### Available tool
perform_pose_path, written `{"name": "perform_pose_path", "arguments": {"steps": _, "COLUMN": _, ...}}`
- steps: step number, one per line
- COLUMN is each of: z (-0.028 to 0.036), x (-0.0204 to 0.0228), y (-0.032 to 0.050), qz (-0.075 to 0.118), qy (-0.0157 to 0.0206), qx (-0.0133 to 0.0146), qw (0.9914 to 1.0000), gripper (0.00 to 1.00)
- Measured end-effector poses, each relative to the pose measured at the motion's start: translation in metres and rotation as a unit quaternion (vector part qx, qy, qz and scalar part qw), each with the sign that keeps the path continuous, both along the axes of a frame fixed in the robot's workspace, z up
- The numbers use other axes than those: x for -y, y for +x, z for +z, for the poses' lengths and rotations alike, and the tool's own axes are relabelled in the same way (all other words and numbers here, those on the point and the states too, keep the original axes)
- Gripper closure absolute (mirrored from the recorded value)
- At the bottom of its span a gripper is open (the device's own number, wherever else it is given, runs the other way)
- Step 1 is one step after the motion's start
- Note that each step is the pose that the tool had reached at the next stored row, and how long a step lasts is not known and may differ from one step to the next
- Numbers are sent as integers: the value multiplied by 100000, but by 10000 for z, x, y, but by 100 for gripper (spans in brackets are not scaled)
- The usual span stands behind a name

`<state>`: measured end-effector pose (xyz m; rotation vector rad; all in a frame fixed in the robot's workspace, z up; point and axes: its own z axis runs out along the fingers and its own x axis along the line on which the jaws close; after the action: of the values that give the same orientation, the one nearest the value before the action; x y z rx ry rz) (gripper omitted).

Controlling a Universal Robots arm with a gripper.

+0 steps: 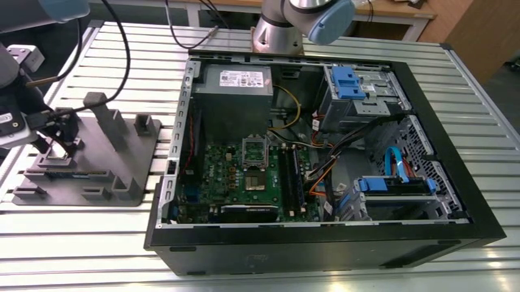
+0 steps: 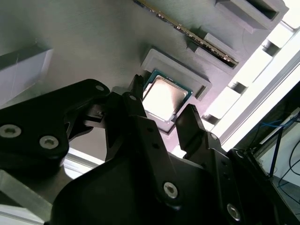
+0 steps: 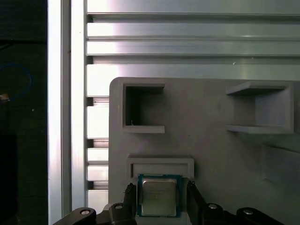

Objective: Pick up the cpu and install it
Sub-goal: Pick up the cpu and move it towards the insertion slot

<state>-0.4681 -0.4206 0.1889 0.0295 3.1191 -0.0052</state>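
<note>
Straddling the cpu (image 3: 159, 197) in its grey holder (image 3: 161, 164), the open tool (image 3: 159, 186) grips nothing; off-centre closure could tilt it.

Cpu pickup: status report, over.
Hand open, fingers either side of the cpu. Cpu flat in the grey holder, not lifted. Nothing between fingers and cpu.

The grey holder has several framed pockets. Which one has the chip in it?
The pocket that the open gripper straddles: the cpu lies in it. The other framed pockets on the grey holder are empty, except one that holds a RAM stick.
</note>
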Motion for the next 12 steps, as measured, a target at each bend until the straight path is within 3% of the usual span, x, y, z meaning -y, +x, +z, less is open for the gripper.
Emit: {"name": "perform_pose_path", "arguments": {"steps": 12, "z": -16, "x": 9, "y": -1, "qz": -3, "qy": -8, "qx": -11, "qw": 100000, "gripper": 45}}
